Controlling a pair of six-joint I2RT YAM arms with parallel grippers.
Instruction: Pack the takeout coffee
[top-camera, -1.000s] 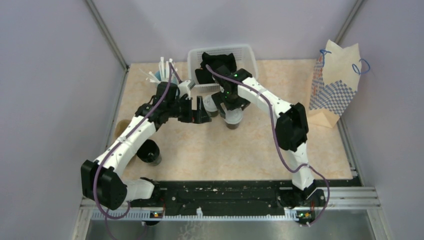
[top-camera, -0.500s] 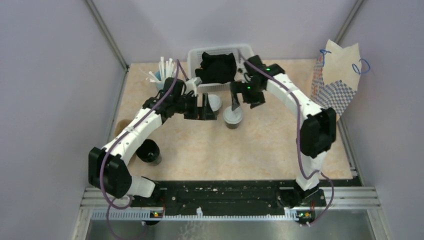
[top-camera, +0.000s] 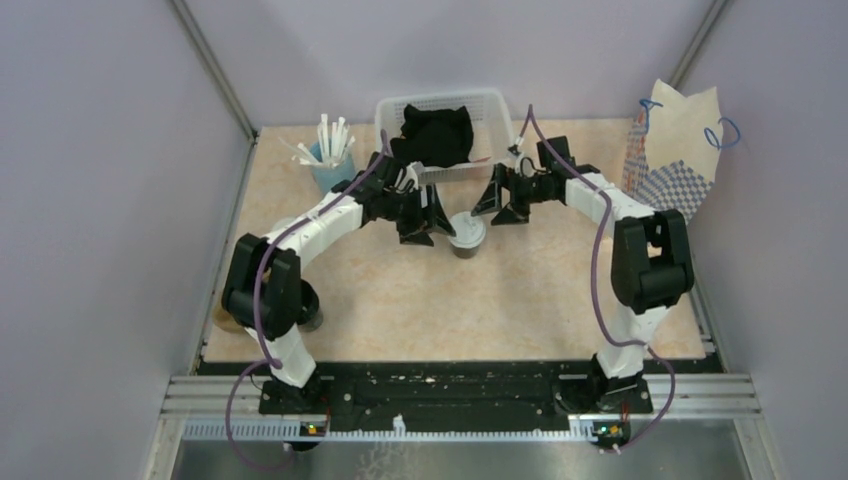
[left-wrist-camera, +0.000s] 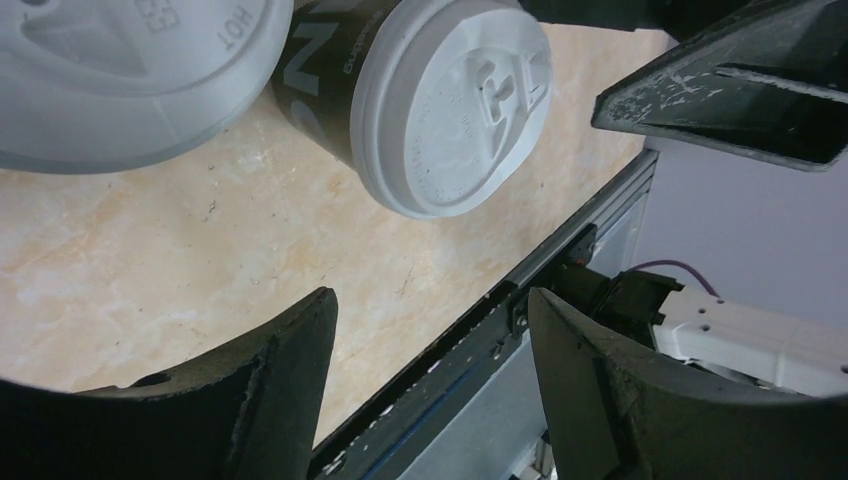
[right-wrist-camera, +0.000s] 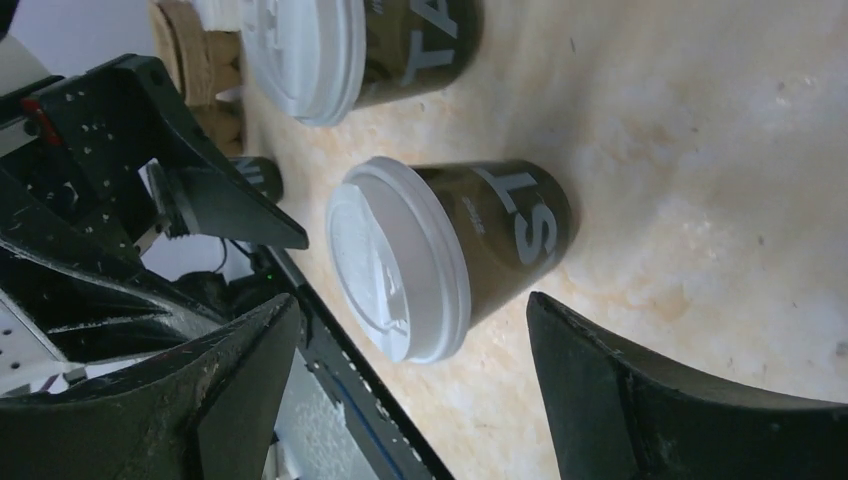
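Note:
Two takeout coffee cups, dark brown with white lids, stand mid-table. One cup is in plain sight. The other cup is mostly hidden under my left gripper in the top view. My left gripper is open beside them on the left, holding nothing. Just right of the near cup, my right gripper is open and points at it without touching. A brown pulp carrier lies at the table's left edge.
A white basket with a black cloth stands at the back. A blue cup of straws is back left and an all-black cup front left. A paper bag stands at the right wall.
My right arm swung off the cups to their right side. My left gripper slid right, closer to the cups. Both sets of jaws narrowed a little.

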